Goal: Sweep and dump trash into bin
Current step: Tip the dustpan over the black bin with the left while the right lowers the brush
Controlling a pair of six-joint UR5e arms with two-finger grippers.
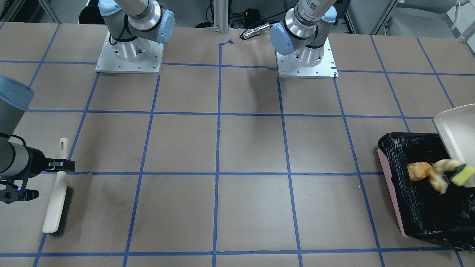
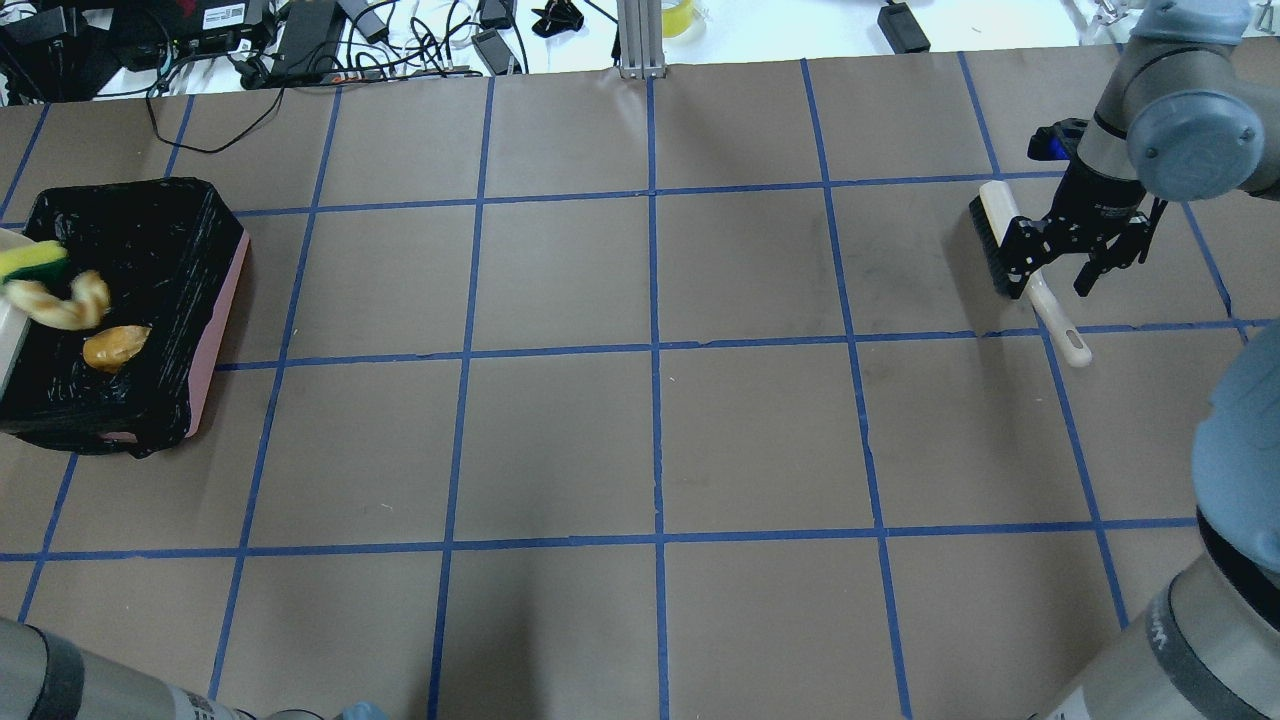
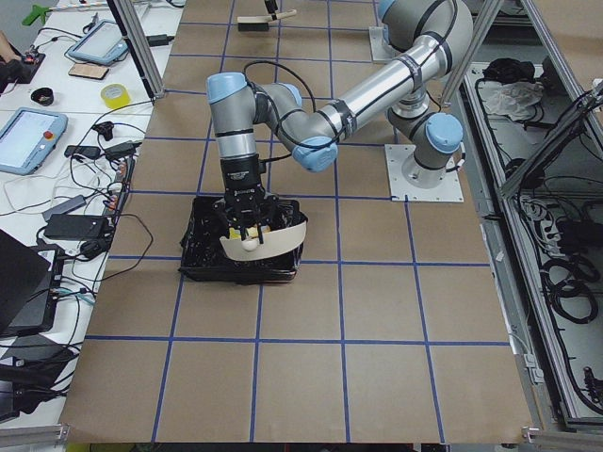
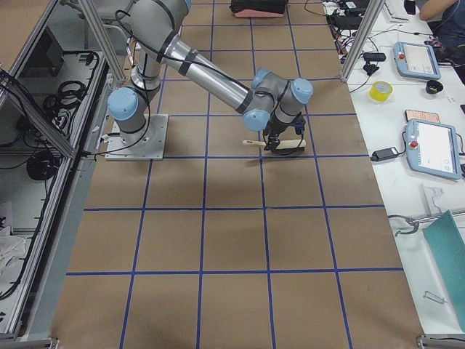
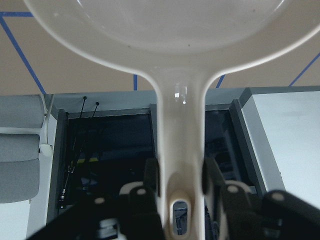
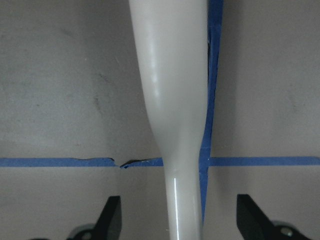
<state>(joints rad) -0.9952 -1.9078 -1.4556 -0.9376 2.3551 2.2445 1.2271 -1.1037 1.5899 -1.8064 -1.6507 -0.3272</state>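
The pink bin (image 1: 391,189) with its black bag stands at the table's left end and also shows in the overhead view (image 2: 218,310). The potato-like piece (image 1: 418,171) lies inside on the bag. The bread-like ring (image 1: 439,175) and the yellow sponge (image 1: 461,177) are blurred at the lip of the tilted beige dustpan (image 1: 458,128), over the bin. My left gripper (image 5: 177,175) is shut on the dustpan handle (image 5: 177,125). My right gripper (image 6: 181,217) is open, straddling the brush handle (image 6: 172,100) without touching it. The brush (image 2: 995,240) lies flat on the table.
The brown table has a blue tape grid (image 1: 219,172). The two arm bases (image 1: 130,52) stand at the robot's edge. Cables and devices (image 2: 300,40) lie beyond the far table edge. Side benches with tablets (image 3: 33,137) flank the table end.
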